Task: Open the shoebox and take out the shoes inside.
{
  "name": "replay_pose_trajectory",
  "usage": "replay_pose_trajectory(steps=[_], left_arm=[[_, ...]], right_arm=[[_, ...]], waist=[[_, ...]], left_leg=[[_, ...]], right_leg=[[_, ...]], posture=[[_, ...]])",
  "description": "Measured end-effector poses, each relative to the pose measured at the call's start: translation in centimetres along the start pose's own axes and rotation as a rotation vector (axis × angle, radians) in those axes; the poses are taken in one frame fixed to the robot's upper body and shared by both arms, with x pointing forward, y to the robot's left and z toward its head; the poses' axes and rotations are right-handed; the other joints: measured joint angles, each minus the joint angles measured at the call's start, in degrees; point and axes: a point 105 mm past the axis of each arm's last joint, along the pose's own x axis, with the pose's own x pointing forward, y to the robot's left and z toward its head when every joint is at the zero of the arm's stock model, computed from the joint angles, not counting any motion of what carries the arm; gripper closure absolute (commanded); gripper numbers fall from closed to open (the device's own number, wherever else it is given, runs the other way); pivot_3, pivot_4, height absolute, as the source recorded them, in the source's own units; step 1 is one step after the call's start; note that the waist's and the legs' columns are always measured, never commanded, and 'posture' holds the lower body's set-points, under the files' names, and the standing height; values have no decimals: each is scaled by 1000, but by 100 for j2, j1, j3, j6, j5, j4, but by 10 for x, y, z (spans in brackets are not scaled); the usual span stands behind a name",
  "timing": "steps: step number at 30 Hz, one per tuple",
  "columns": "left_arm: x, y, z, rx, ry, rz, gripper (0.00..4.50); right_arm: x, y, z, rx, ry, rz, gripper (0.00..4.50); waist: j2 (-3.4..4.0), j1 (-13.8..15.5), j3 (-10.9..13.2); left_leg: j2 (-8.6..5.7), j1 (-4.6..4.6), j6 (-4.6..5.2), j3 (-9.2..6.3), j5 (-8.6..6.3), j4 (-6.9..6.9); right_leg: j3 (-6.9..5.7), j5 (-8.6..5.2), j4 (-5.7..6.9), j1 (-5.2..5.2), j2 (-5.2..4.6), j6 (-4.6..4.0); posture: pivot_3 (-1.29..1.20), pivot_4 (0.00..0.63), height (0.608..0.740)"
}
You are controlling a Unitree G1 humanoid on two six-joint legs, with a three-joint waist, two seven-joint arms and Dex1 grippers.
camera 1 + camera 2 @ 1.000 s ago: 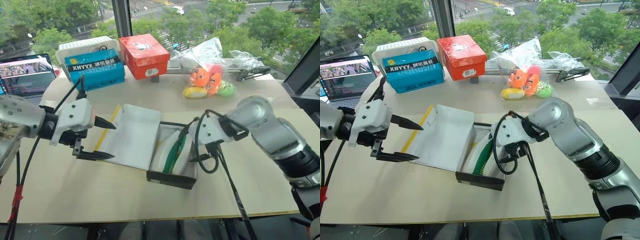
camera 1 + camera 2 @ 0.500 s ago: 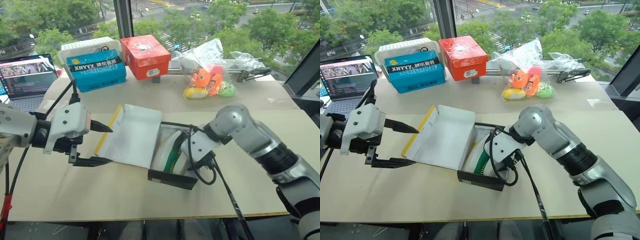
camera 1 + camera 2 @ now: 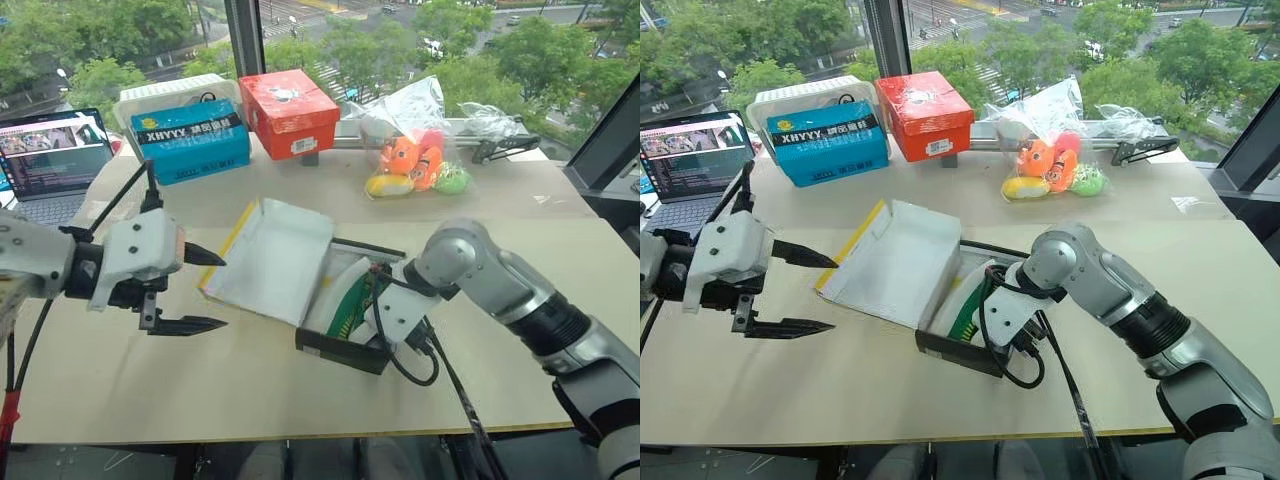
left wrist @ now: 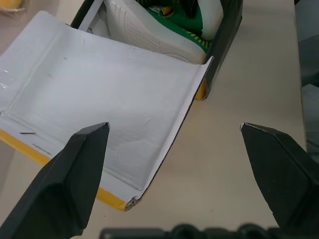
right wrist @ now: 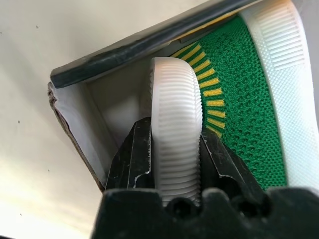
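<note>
The shoebox (image 3: 336,347) lies open mid-table, black sides showing, its white-lined lid (image 3: 275,258) with a yellow edge folded out to the left. Green shoes (image 3: 351,309) with white soles stand on edge inside. My right gripper (image 5: 175,134) reaches down into the box's right end and is shut on the ribbed white sole (image 5: 177,114) of one shoe, a finger (image 5: 134,159) on each side. My left gripper (image 3: 223,291) hovers open just left of the lid, apart from it; in the left wrist view its fingers (image 4: 79,164) frame the lid (image 4: 99,94) and the shoes (image 4: 154,35).
At the table's back stand a blue box (image 3: 190,145), a red-orange box (image 3: 290,110) and plush toys in clear plastic (image 3: 415,160). A laptop (image 3: 50,155) sits at the far left. Black cables hang from both wrists.
My right gripper has sunk into the box and closed on a shoe's sole. The lid has tilted up a little. The left gripper has stayed open and nearly still.
</note>
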Motion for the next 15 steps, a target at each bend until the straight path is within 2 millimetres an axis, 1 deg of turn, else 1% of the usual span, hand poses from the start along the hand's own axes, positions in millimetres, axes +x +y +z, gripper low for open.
replay_pose_trajectory(steps=[3,4,8,13,15], left_arm=[[2,4,4,25,-20,-1,0],[2,6,7,42,-28,1,0],[6,9,7,42,-38,-7,0],[10,10,6,41,-44,-30,0],[11,11,6,51,-45,-28,0]], right_arm=[[-10,-10,5,-66,25,-22,3828],[-17,-15,9,-104,35,-39,3828],[-25,-22,15,-172,49,-55,3828],[-37,-27,14,-205,62,-60,3828],[-35,-28,10,-202,55,-58,3828]], waist=[[1,0,4],[0,-4,4],[1,-1,5],[0,-2,9],[0,-4,9]], left_leg=[[0,-2,0,0,0,0],[1,-2,-1,0,-1,0],[1,-4,-2,0,-1,0],[3,-5,-2,0,-1,0],[3,-4,-2,1,-1,0]], right_leg=[[0,0,-1,-3,0,0],[0,0,-1,-3,1,0],[0,0,-2,-4,2,0],[0,0,-2,-5,2,0],[0,0,-2,-3,4,0]], posture=[[0,150,740],[0,150,740],[0,150,740],[0,150,740],[0,150,740]])
